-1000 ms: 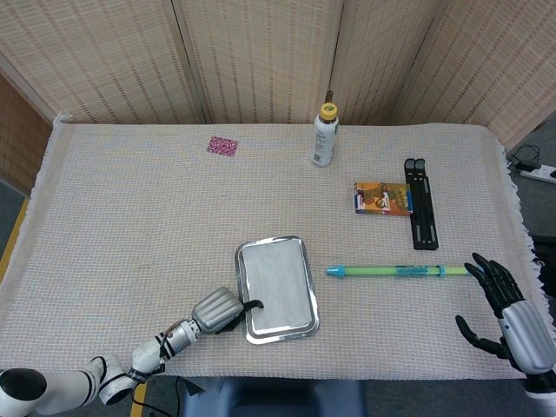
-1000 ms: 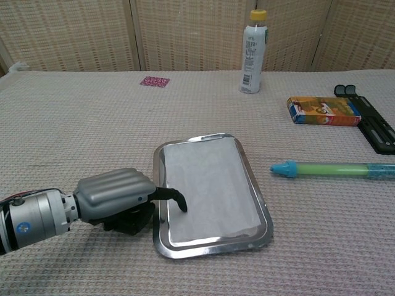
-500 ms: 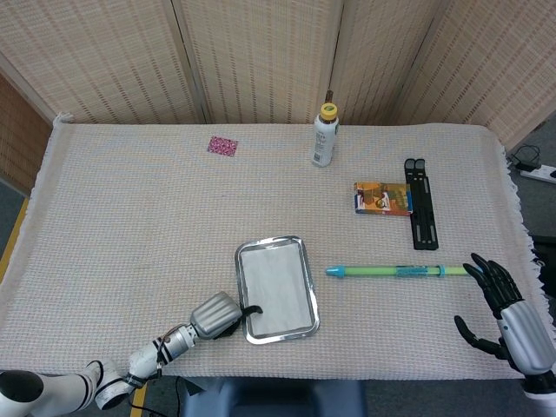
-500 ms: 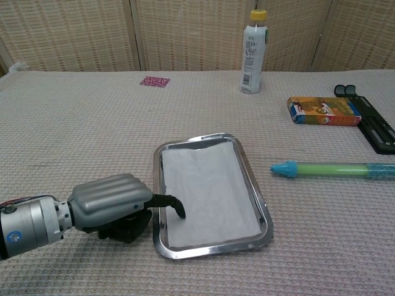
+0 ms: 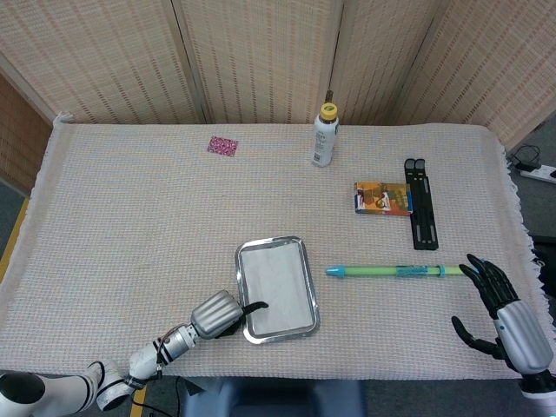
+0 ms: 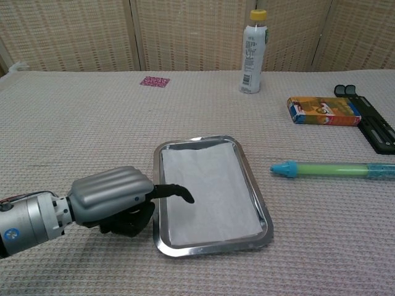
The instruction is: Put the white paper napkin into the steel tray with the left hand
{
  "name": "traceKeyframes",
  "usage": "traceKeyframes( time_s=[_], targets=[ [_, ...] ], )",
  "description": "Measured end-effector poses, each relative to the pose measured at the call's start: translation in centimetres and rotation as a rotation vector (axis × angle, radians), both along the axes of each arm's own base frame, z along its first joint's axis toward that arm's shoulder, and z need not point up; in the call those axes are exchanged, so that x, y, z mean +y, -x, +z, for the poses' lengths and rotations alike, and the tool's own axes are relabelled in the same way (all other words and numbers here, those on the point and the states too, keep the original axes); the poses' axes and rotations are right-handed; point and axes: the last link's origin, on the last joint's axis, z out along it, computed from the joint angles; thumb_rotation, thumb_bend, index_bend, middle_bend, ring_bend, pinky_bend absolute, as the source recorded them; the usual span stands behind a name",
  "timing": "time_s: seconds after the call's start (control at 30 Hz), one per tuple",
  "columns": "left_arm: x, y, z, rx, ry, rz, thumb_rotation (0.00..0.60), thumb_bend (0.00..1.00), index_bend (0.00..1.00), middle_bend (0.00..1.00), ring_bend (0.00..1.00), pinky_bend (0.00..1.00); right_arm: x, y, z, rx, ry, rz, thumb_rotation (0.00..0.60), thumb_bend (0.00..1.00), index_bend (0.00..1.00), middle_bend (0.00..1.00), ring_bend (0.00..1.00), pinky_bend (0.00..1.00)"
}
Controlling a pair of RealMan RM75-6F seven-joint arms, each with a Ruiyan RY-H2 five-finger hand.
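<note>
— Left hand [image 6: 114,198], what does it hold? Anything?
— Nothing. It sits at the tray's left edge, most fingers curled under the grey knuckle cover, one dark finger [image 6: 179,192] stretched out over the rim above the white paper napkin [image 6: 208,194]. Whether the fingertip touches the paper cannot be told. In the head view the same hand [image 5: 217,313] lies by the tray's lower left corner.
— And the napkin?
— It lies flat inside the steel tray [image 6: 258,196], covering nearly the whole floor; only the shiny rim shows around it. From the head camera the napkin [image 5: 277,281] fills the tray [image 5: 309,307] in the same way.
— How about the right hand?
— The right hand [image 5: 502,308] is at the table's near right corner, fingers apart and gripping nothing, high above the end of the green and blue pen [image 6: 336,169] and not touching it. It does not show in the chest view.
— What else is on the cloth?
— A white bottle with a yellow cap [image 6: 252,52] stands upright at the far side. A small pink patterned square [image 6: 154,81] lies well to its left. An orange box [image 6: 323,111] lies just beside a black folding stand [image 6: 370,123], both on the right.
</note>
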Motion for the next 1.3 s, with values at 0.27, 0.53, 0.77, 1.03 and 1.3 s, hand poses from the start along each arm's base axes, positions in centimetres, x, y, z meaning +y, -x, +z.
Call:
traceKeyframes(
  time_s=[0.27, 0.53, 0.77, 1.03, 1.3],
  targets=[
    [0.4, -0.2, 2.1, -0.076, -0.062, -0.004, 0.6, 0.77, 0.14, 1.0, 0.92, 1.0, 0.0, 0.0, -0.1, 0.005, -0.004, -0.001, 0.6, 0.44, 0.0, 0.0, 0.0, 0.0],
    [0.6, 5.2, 8.2, -0.09, -0.249, 0.216, 0.6, 0.47, 0.21, 0.63, 0.42, 0.47, -0.3, 0.3, -0.8, 0.028, -0.024, -0.018, 0.6, 0.44, 0.0, 0.0, 0.0, 0.0],
    [-2.6, 12.2, 15.0, 0.026, -0.463, 0.534, 0.6, 0.34, 0.13, 0.2, 0.08, 0.06, -1.1, 0.4, -2.4, 0.06, -0.07, -0.034, 0.6, 0.44, 0.0, 0.0, 0.0, 0.0],
    [-5.4, 15.3, 19.8, 0.069, -0.702, 0.664, 0.6, 0.27, 0.08, 0.09, 0.0, 0.0, -1.5, 0.4, -3.3, 0.108, -0.074, -0.052, 0.6, 0.44, 0.0, 0.0, 0.0, 0.0],
    [-8.6, 15.7, 19.8, 0.11, -0.668, 0.716, 0.6, 0.2, 0.01, 0.02, 0.0, 0.0, -1.5, 0.6, -3.3, 0.162, -0.069, -0.094, 0.6, 0.44, 0.0, 0.0, 0.0, 0.0]
  ],
)
